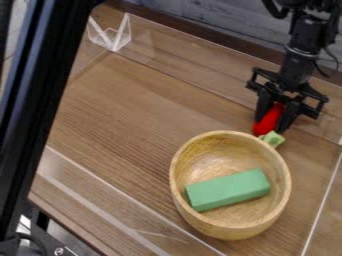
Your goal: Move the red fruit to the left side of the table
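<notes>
Camera view has the red fruit (pixel 270 123) sitting right up against the far rim of the wooden bowl (pixel 230 186), near the right edge of the table (pixel 134 110). Its pale green cap (pixel 273 138) pokes out at the bottom, touching or just about touching the bowl's rim. So it's about as far from the left side as it can be.

The gripper (pixel 279 112) points almost straight down over it with the jaws pressed in on the red fruit, 1 black finger on each side of the red body. Looks like a pinch on the upper part, though the fingers hide most of it, so I can't tell how deep the grip goes.

Inside the bowl lies 1 green rectangular block (pixel 229 189), flat, not involved. Low clear acrylic walls (pixel 110 33) run around the table edges, and a dark pole (pixel 34 110) blocks the left of the shot.

What could go wrong, in my opinion:
- fruit is glossy and rounded, so a shallow pinch could let it squirt out on the lift
- the cap is so close to the rim that dragging sideways before lifting could snag it and shove the bowl
- the trip toward the left edge is long, so a weak grip has plenty of time to fail
</notes>
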Motion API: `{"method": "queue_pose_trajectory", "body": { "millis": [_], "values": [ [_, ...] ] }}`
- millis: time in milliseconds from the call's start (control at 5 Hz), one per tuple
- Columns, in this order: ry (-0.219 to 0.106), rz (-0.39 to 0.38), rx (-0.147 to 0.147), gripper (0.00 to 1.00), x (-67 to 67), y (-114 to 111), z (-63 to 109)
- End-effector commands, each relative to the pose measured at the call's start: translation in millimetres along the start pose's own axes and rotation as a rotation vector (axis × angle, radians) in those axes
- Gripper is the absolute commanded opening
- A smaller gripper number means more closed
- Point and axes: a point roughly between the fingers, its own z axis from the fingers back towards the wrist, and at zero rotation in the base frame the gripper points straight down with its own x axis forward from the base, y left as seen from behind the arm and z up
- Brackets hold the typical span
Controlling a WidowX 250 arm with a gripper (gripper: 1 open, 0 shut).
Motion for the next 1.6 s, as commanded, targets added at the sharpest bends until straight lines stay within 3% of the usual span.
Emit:
{"method": "queue_pose_trajectory", "body": {
  "millis": [0,200,400,600,800,1000,1400],
  "values": [
    [-0.018,-0.038,-0.022,0.0,0.5,-38.9,-8.2],
    [-0.001,-0.09,-0.007,1.0,1.6,-37.9,-9.5],
    [0.014,-0.136,0.012,0.0,2.2,-31.9,-8.2],
    [0.026,-0.119,0.014,0.0,-1.6,-23.4,-8.1],
    [0.042,-0.099,0.017,1.0,-5.6,-15.5,-7.8],
    [0.052,-0.046,0.01,0.0,-3.5,-13.0,-4.5],
    [-0.053,0.015,0.006,0.0,-11.6,-19.5,36.0]
  ]
}}
